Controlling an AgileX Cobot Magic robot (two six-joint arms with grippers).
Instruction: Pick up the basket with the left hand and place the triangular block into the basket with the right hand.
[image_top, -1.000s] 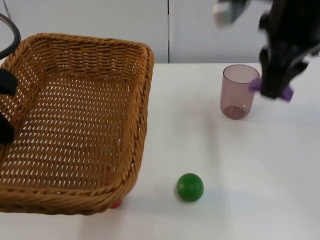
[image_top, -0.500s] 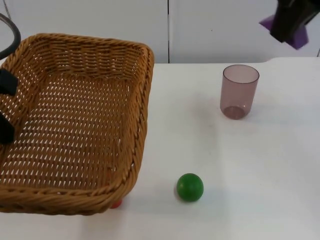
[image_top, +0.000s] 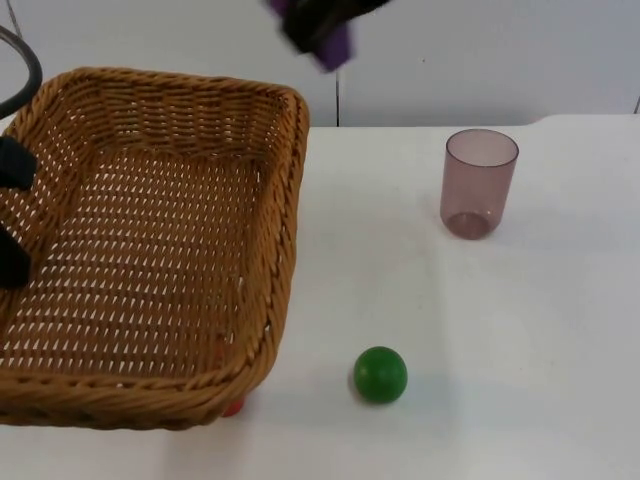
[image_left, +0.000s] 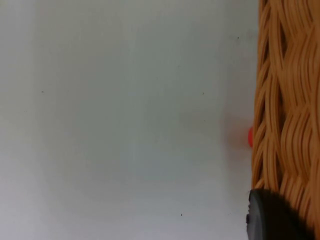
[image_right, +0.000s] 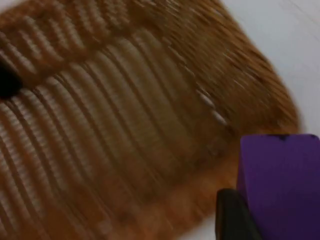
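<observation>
We see the right gripper (image_top: 318, 25) high over the far right corner of the basket (image_top: 150, 240), clenched on the purple triangular block (image_top: 335, 45), which sits between its fingers and hangs in the air just beyond the basket's far rim. From the right wrist view the block (image_right: 280, 185) is pressed against one black fingertip (image_right: 232, 215), with the basket's woven floor (image_right: 110, 125) spread below it. The left gripper (image_top: 12, 215) is at the basket's left wall, grasping the wicker there; its fingertip (image_left: 272, 217) lies against the weave (image_left: 287, 100) in the left wrist view.

We count one basket, one purple block, one translucent mauve cup (image_top: 480, 183) standing upright far right on the table (image_top: 520, 330), one green ball (image_top: 380, 374) near the basket's near right corner, and one small red thing (image_top: 232, 407) peeking from under the basket's near edge.
</observation>
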